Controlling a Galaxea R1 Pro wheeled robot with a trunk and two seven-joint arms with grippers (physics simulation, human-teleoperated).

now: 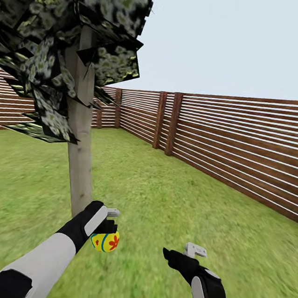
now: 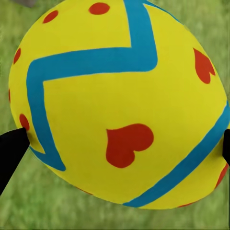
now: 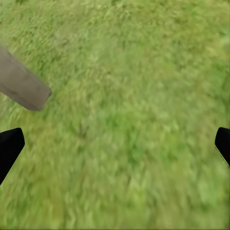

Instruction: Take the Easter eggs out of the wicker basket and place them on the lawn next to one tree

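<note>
Egg (image 1: pixel 104 242) hangs in the left gripper (image 1: pixel 105 230), pinched between its fingers well above the lawn (image 1: pixel 162 193), close beside the tree (image 1: pixel 79 158). In the left wrist view the egg (image 2: pixel 120 105) is yellow with blue zigzag bands and red marks, and a black fingertip (image 2: pixel 10 148) touches it on each side, with grass behind. The right gripper (image 1: pixel 191 254) hovers over bare grass to the right of the egg and well apart from it; its fingers (image 3: pixel 9 148) stand spread wide with nothing between them. The trunk's base (image 3: pixel 21 86) shows near it. A slatted fence (image 1: pixel 243 147) rings the garden.
</note>
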